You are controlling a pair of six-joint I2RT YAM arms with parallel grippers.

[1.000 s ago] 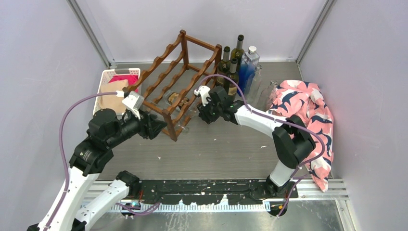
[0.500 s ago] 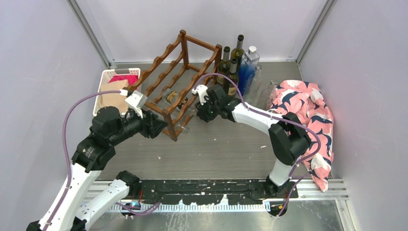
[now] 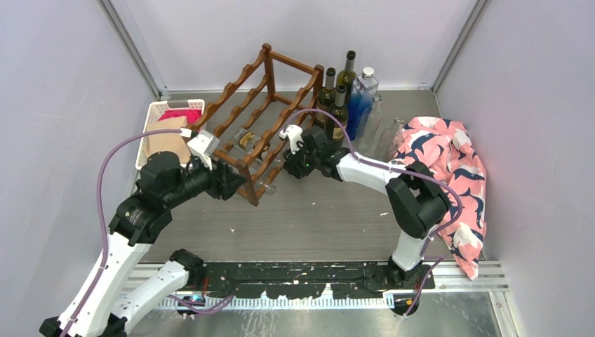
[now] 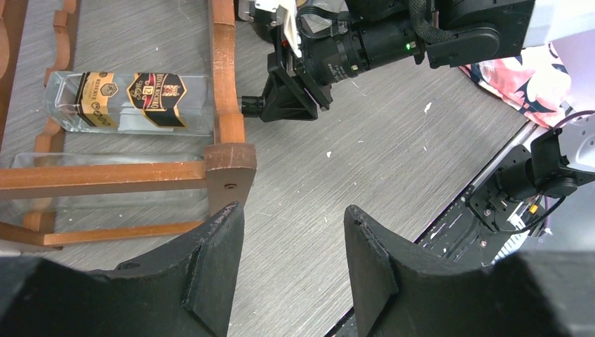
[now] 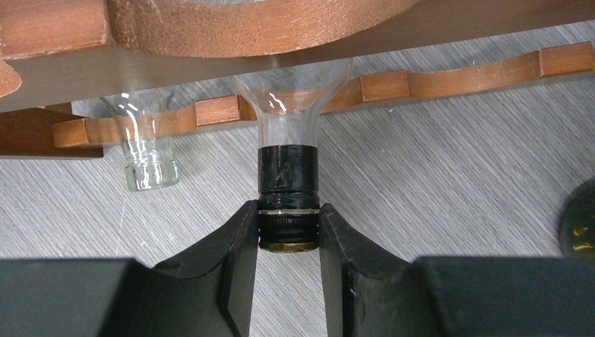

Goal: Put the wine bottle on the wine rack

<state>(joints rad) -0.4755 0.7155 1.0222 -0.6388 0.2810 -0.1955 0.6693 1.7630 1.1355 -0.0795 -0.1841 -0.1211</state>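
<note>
Wine bottle (image 5: pixel 286 105) lying in wine rack (image 4: pixel 223 70), neck poking out. My right gripper (image 5: pixel 288 214) clamped on cap (image 5: pixel 286 237); left gripper (image 4: pixel 291 232) half open, empty, by corner post (image 4: pixel 228 175). Looks like seating step; next I release, back off straight.

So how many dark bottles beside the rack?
3 dark bottles right of the wine rack: one beside its post, one behind by the blue bottle, one in front. More may be hidden.
</note>
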